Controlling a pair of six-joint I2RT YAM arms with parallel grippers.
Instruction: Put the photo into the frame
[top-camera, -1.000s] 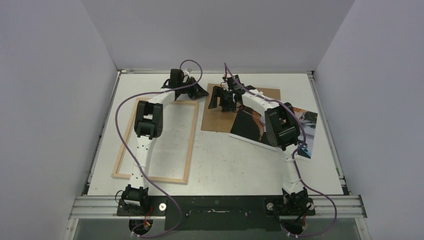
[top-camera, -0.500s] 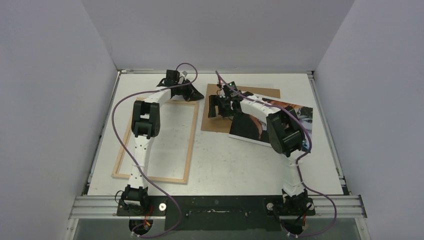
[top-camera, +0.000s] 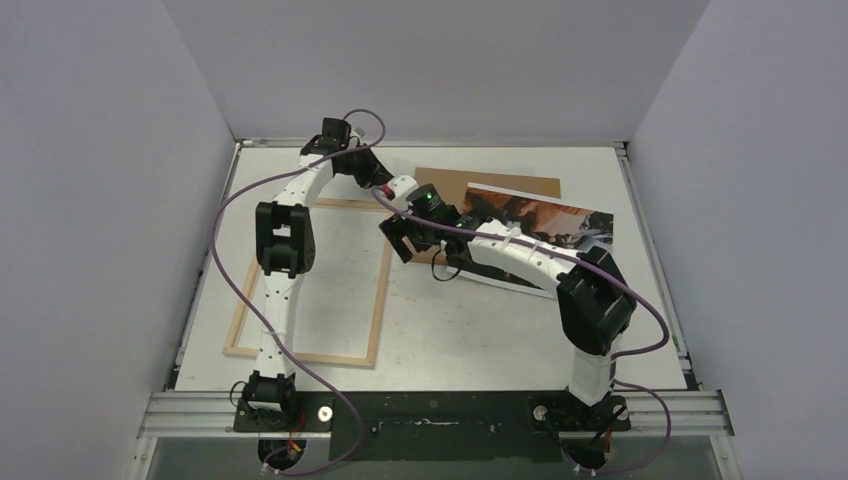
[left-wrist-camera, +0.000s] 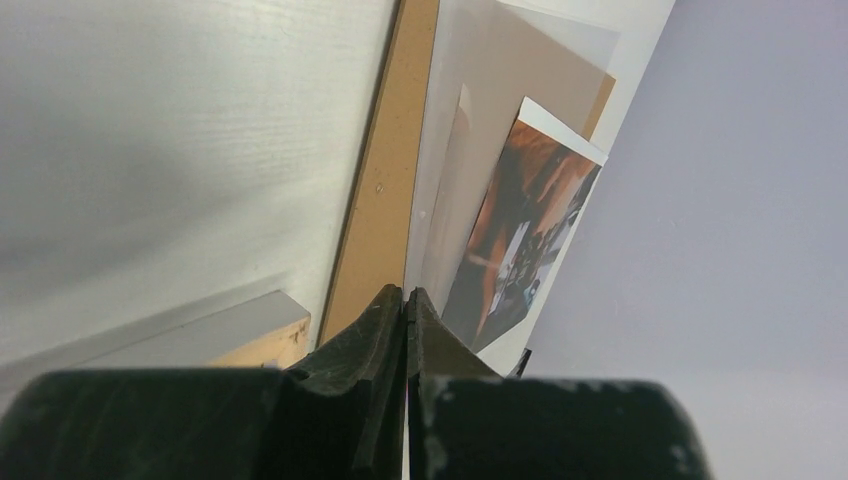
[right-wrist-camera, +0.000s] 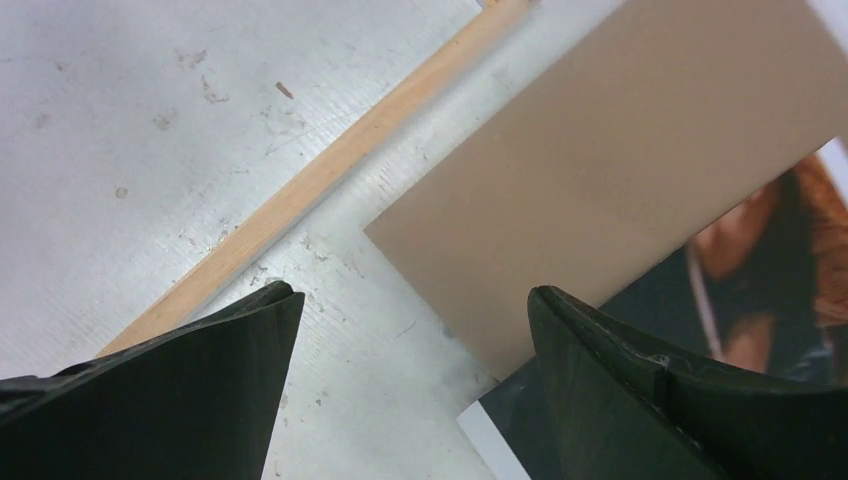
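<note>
The frame (top-camera: 300, 355) lies at nine o'clock. The photo (top-camera: 545, 215) rests at two o'clock, overlapping the backing board (top-camera: 450, 183). It looks like thin, floppy paper that creases easily, so pinch a free corner. The right gripper (right-wrist-camera: 410, 300) gapes wide and empty; the left gripper (left-wrist-camera: 405, 300) is pinched closed.

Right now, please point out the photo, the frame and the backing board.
photo (top-camera: 545, 215): top view, upper orange part
frame (top-camera: 380, 300): top view, right rail
backing board (right-wrist-camera: 600, 150): right wrist view, its middle
</note>
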